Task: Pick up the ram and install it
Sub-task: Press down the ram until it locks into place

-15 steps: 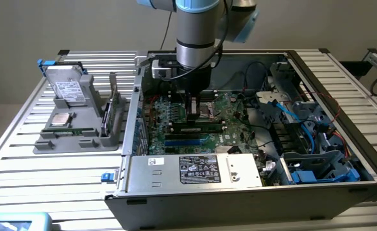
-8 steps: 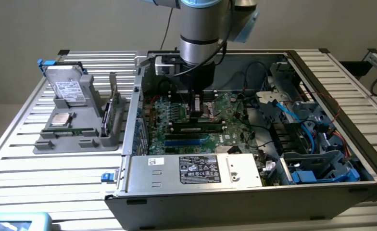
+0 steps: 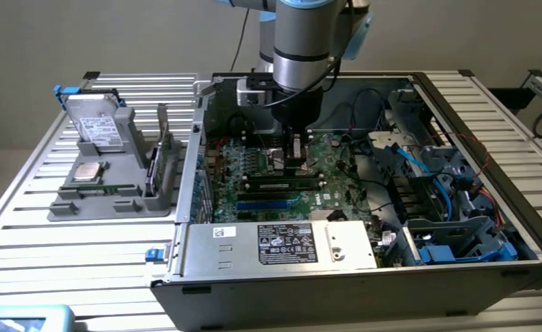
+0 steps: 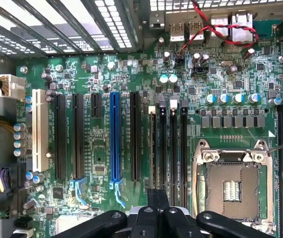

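My gripper (image 3: pixel 295 153) hangs inside the open PC case (image 3: pixel 492 273), low over the motherboard (image 3: pixel 336 173) and the empty CPU socket (image 4: pixel 233 186). In the wrist view its black fingertips (image 4: pixel 158 198) meet with nothing green between them. The gripper looks shut and empty. A long narrow stick with dark chips, apparently the ram (image 3: pixel 283 185), stands upright in a slot with white end clips, just on the near side of the gripper. An empty blue slot lies beside it.
A grey tray (image 3: pixel 68 207) at the exterior view's left holds a hard drive (image 3: pixel 99 128), a square silver CPU chip (image 3: pixel 88 172), a thin green strip (image 3: pixel 100 188) and an upright green expansion card (image 3: pixel 163 162). Blue and black cables (image 3: pixel 419 173) crowd the case's right side.
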### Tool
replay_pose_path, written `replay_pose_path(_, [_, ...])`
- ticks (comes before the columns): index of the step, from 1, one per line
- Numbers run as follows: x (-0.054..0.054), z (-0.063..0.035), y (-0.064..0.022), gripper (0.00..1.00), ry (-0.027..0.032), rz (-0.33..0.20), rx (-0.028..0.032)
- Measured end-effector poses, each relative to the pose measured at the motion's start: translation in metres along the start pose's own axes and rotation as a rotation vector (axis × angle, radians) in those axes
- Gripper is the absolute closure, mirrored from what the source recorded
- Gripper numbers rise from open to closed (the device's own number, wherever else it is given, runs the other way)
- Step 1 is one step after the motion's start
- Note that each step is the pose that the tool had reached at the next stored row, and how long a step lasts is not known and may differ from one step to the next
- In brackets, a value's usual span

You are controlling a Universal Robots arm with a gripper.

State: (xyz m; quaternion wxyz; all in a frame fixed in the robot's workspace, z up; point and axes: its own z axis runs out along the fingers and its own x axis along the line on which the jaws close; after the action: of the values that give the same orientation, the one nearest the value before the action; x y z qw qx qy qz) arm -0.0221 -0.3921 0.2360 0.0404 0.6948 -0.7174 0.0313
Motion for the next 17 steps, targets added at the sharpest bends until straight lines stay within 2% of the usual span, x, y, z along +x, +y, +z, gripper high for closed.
replay_pose_path(14, [0.0000,0.0000,0.0000,0.89,0.0000,0.000,0.0000])
replay_pose_path(17, [0.0000,-0.0001,-0.0001,0.89,-0.0002,0.022,-0.0024])
